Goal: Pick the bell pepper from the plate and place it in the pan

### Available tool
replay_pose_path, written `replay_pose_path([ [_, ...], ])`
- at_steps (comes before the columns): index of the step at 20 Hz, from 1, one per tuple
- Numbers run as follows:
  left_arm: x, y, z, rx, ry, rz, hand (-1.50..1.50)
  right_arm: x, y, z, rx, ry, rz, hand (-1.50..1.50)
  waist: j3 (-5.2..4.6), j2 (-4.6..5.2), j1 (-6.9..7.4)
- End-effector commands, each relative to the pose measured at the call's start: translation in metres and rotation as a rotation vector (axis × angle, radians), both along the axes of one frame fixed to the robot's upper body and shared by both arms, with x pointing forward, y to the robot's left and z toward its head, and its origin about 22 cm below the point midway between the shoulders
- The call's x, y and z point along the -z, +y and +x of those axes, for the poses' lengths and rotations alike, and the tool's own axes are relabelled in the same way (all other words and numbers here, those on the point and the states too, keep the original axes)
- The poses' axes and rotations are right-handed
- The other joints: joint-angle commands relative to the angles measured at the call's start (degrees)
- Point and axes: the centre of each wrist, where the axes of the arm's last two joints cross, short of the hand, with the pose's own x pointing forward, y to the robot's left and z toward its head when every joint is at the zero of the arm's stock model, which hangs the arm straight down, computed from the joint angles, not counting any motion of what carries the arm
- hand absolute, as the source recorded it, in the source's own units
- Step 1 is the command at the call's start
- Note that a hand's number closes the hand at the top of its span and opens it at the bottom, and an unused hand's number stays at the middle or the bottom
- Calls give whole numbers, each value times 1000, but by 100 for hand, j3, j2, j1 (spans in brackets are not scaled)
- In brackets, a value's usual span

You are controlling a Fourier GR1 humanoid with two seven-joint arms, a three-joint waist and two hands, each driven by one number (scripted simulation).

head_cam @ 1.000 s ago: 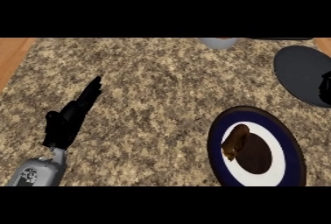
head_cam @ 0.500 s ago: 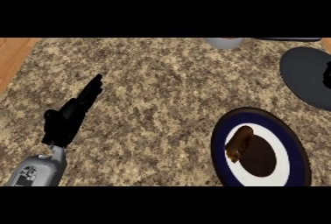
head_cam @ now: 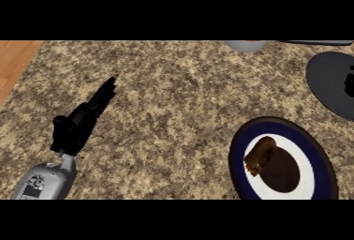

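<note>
Here's the bell pepper [head_cam: 261, 155], a brownish lump sitting on the plate [head_cam: 313, 149] at the lower right of the frame, resting on the left part of the white centre with a dark shadow spread beside it. Nothing touches it, so the pick has not begun by the look of things. The plate has a dark blue rim and lies flat on the speckled counter [head_cam: 180, 93].

Up at the right edge, the dark grey pan [head_cam: 328, 79] waits, cut off by the frame, above the plate and apart from it. That's the drop spot, and a short carry upward from the plate should do it. A small dark shape shows at the pan's right edge; I cannot tell what it is.

Over on the left side, the left hand [head_cam: 79, 126] comes in from the lower left on its grey forearm [head_cam: 41, 180], fingers straight and released, pointing toward the upper right, holding nothing. It sits well apart from the plate. The right hand is nowhere clearly in view.

At the top edge, a pale grey object [head_cam: 243, 45] pokes in, only partly visible. A strip of wood [head_cam: 15, 58] shows at the upper left.
</note>
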Motion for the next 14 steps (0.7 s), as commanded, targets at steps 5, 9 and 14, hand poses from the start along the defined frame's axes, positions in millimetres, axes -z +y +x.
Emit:
replay_pose_path([
  [5, -6, 2, 3, 23, -23, 4, 0, 7, -11, -9, 0, 226, 91, -150, 26, 65, 102],
  [9, -5, -9, 7, 13, -17, 1, 0, 3, 10, 9, -21, 120, 220, -150, 42, 95, 124],
  [14, -7, -12, 4, 19, -33, -15, 0, -14, 4, 12, -62, -56, 452, -150, 57, 92, 108],
])
